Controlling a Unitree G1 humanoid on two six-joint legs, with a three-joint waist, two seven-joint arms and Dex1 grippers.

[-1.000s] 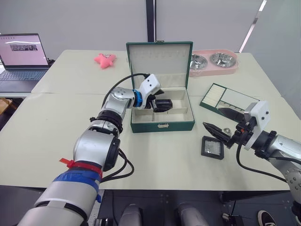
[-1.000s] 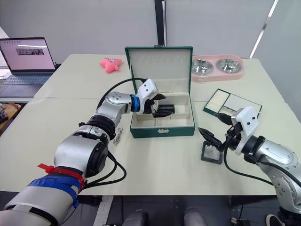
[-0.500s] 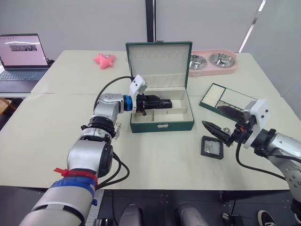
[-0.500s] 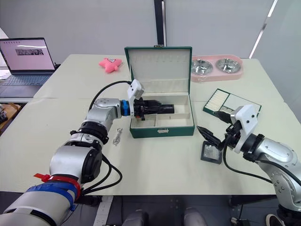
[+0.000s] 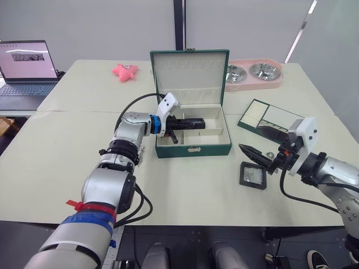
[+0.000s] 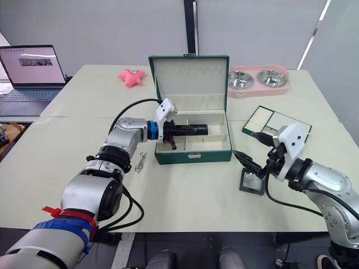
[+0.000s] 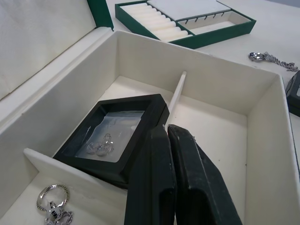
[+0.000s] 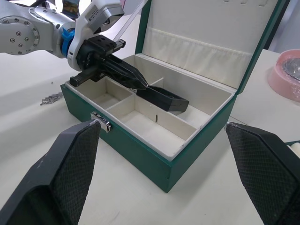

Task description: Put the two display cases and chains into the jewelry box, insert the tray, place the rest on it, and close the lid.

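One display case (image 7: 115, 136) lies boxed beneath the closed left gripper (image 7: 174, 140); another (image 5: 253, 175) waits below the open right gripper (image 5: 259, 143); tray uninserted.

Silver-and-black robot arms with white wrist housings

The left arm (image 5: 120, 159) is made of rounded silver segments joined by black ribbed rings, with a blue band at the wrist, a red tie and blue tape wrap near the shoulder, and black cables looping alongside. The right arm (image 5: 336, 174) is silver too, trailing a black cable. Each wrist carries a white block; the left gripper (image 7: 176, 187) and right gripper (image 5: 261, 145) have tapered black fingers.
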